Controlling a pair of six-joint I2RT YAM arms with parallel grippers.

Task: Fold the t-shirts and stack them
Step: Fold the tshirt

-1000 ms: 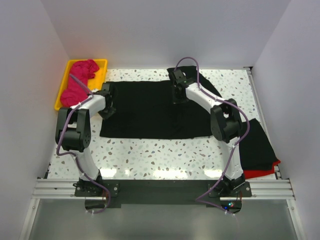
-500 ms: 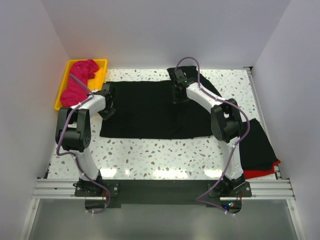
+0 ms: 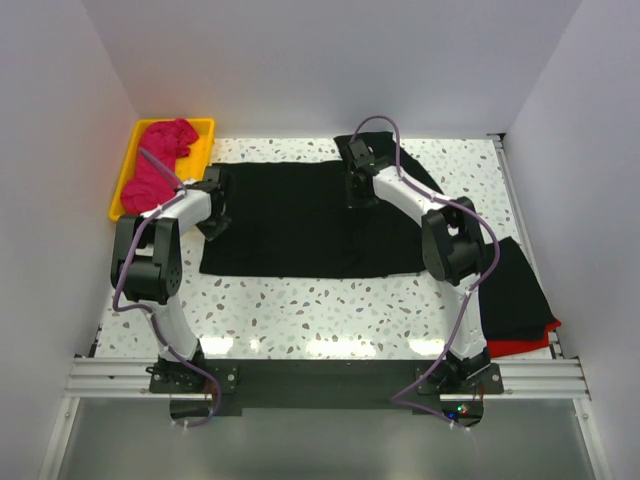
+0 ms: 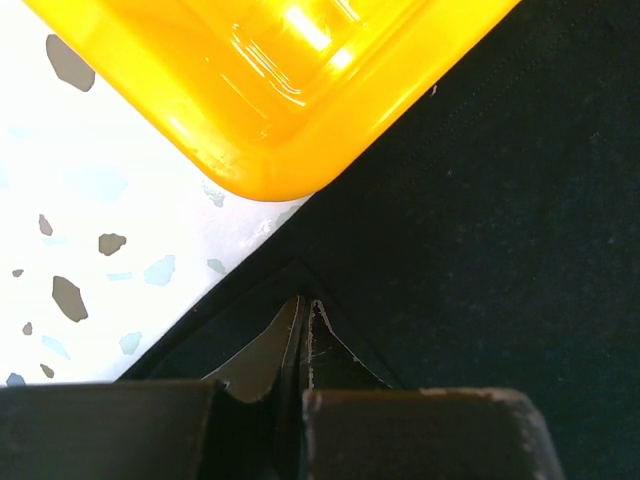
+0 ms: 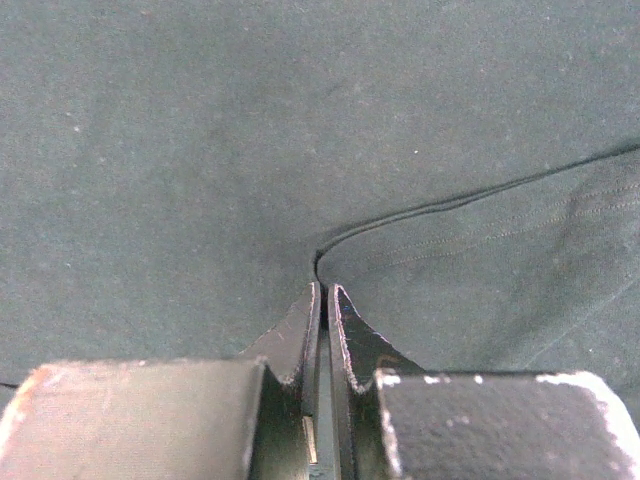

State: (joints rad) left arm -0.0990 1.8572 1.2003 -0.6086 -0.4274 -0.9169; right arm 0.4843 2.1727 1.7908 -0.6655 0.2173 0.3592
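Two claws, both pressed together on cloth. We note the left claw [image 4: 303, 310] pinching the edge of the big black shirt [image 3: 290, 220], just beside the yellow tray [image 4: 300, 90]. The right claw [image 5: 323, 295] pinches a fold of the same shirt. We count four shirts. Only the overhead view shows the pink shirt [image 3: 160, 160] in the tray and a black shirt [image 3: 515, 290] lying over a red shirt [image 3: 530, 345] at far right.

Speckled table [image 3: 300, 305]: blk tee [image 3: 290, 215], yellow tray [image 3: 124, 175], other tees [image 3: 520, 295].

Speckled white table [image 3: 300, 310], yellow tray [image 3: 200, 124], magenta shirt [image 3: 160, 160], black t-shirt [image 3: 290, 220]
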